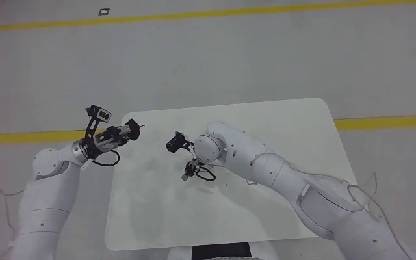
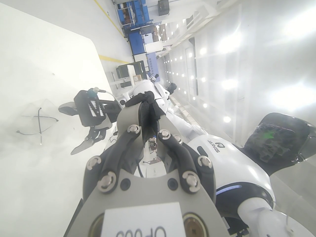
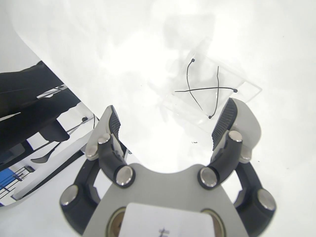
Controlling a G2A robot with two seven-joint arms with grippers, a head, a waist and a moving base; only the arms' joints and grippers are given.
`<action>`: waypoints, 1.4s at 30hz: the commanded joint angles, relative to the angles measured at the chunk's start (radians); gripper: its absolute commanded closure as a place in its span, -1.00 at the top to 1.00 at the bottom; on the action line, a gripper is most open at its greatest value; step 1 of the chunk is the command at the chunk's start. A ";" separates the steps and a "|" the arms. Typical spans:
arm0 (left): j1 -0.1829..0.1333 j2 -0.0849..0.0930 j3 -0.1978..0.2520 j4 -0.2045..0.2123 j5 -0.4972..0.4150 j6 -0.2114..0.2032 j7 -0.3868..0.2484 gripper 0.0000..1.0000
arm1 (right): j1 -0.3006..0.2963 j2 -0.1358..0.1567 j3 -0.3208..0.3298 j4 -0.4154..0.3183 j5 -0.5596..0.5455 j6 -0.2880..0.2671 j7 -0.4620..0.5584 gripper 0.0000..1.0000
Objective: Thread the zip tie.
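Three thin black zip ties lie crossed in a clear, flat plastic tray on the glossy white table — the right gripper, ribbed pads spread wide, hangs just above them — while the left gripper, fingers pressed together, sits at the table's edge.

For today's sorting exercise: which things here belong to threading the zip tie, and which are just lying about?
Job: zip ties, clear tray, left gripper, right gripper.
Lying about: black speck on the table, floor marker, yellow floor line.
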 commanded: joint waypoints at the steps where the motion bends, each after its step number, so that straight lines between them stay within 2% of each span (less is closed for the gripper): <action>1: 0.000 0.000 0.000 0.000 0.000 0.000 0.000 -1.00 | 0.000 -0.001 -0.001 0.003 -0.001 -0.001 0.001 1.00; 6: 0.000 0.000 0.000 0.000 0.000 0.000 0.000 -1.00 | -0.006 0.000 -0.001 0.002 -0.004 -0.006 -0.012 1.00; 13: 0.000 0.000 0.000 0.000 0.000 0.000 0.000 -1.00 | 0.000 -0.007 -0.005 -0.007 -0.051 -0.080 -0.009 1.00; 18: 0.000 0.000 0.000 0.000 0.000 0.000 0.000 -1.00 | 0.022 -0.025 -0.005 0.026 -0.063 -0.123 -0.015 1.00; 19: 0.000 0.000 0.000 0.000 0.000 0.000 0.000 -1.00 | 0.027 -0.030 -0.006 0.035 -0.068 -0.128 -0.016 0.12; 20: 0.000 0.000 0.000 0.000 0.000 0.000 0.000 -1.00 | 0.033 -0.036 -0.008 0.048 -0.070 -0.134 -0.017 -0.02; 21: 0.000 0.000 0.000 0.000 0.000 0.000 0.000 -1.00 | 0.036 -0.041 -0.009 0.058 -0.071 -0.139 -0.018 -0.04; 25: 0.000 0.000 0.000 0.000 0.000 0.000 0.000 -1.00 | 0.049 -0.065 -0.024 0.104 -0.093 -0.146 -0.018 -0.34; 26: 0.000 0.000 0.000 0.000 0.000 0.000 0.000 -1.00 | 0.051 -0.071 -0.026 0.114 -0.097 -0.145 -0.020 -0.50; 33: 0.000 0.000 0.000 0.000 0.000 0.000 0.000 -1.00 | 0.049 -0.104 -0.037 0.186 -0.108 -0.170 -0.030 -0.52; 42: 0.000 0.000 0.000 0.000 0.000 0.000 0.000 -1.00 | 0.043 -0.131 -0.040 0.233 -0.135 -0.173 -0.039 -0.56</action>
